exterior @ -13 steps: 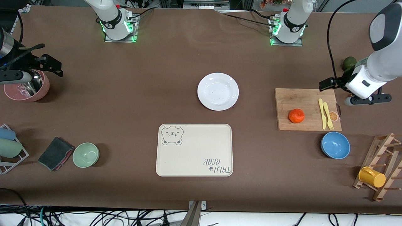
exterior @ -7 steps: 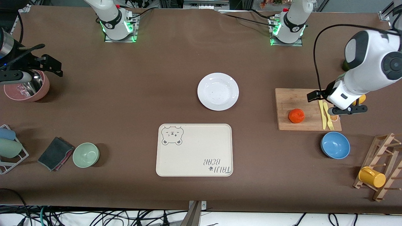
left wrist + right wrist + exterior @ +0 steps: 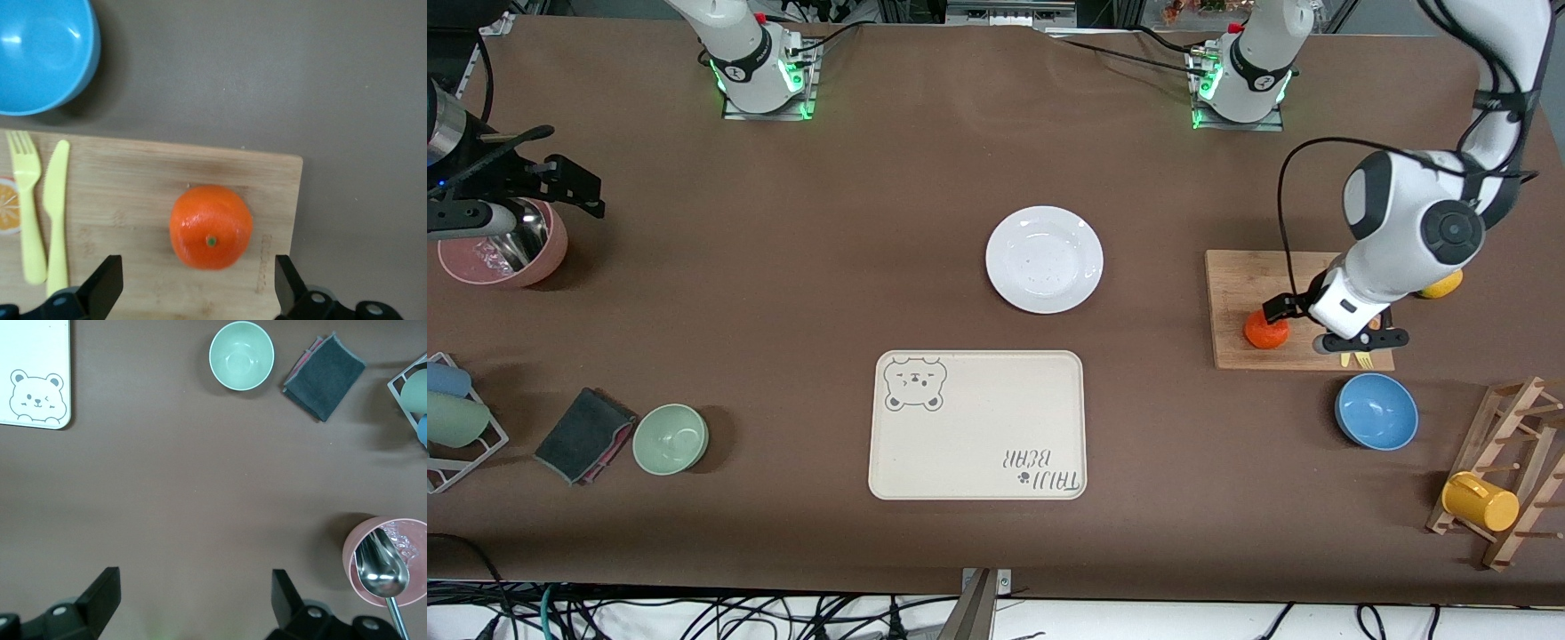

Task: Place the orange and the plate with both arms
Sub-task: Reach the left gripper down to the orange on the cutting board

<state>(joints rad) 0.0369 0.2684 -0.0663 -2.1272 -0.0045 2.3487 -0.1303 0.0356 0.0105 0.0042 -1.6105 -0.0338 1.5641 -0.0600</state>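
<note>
left gripper (image 3: 195, 293) hangs over the wooden cutting board (image 3: 1249, 276) with its jaws spread wide, nothing between them. the orange (image 3: 211, 227) sits on the board directly under that gap, clear space showing on either side of the fruit between it and each fingertip (image 3: 107, 283). in the front view the orange (image 3: 1264, 332) lies on the board's half toward the right arm's end of the table, close to the board's edge nearest the front camera, with the wrist body partly covering it.

beside the orange on the board lie a yellow fork (image 3: 25, 200) and a yellow knife (image 3: 57, 207), apart from the fruit, with bare wood between. a blue bowl (image 3: 1376, 412) stands off the board, nearer to the front camera. a yellow fruit (image 3: 1442, 285) peeks out past the arm at the board's end toward the left arm's side.

the plate (image 3: 1044, 259) lies alone in the middle of the table, open brown cloth all around it. the cream bear tray (image 3: 977, 425) lies nearer to the front camera than the plate, well apart from it.

right gripper (image 3: 193, 607) waits over the table's end on its own side, jaws open and empty, just beside the pink bowl (image 3: 507, 249) holding a metal spoon (image 3: 381, 572).
</note>
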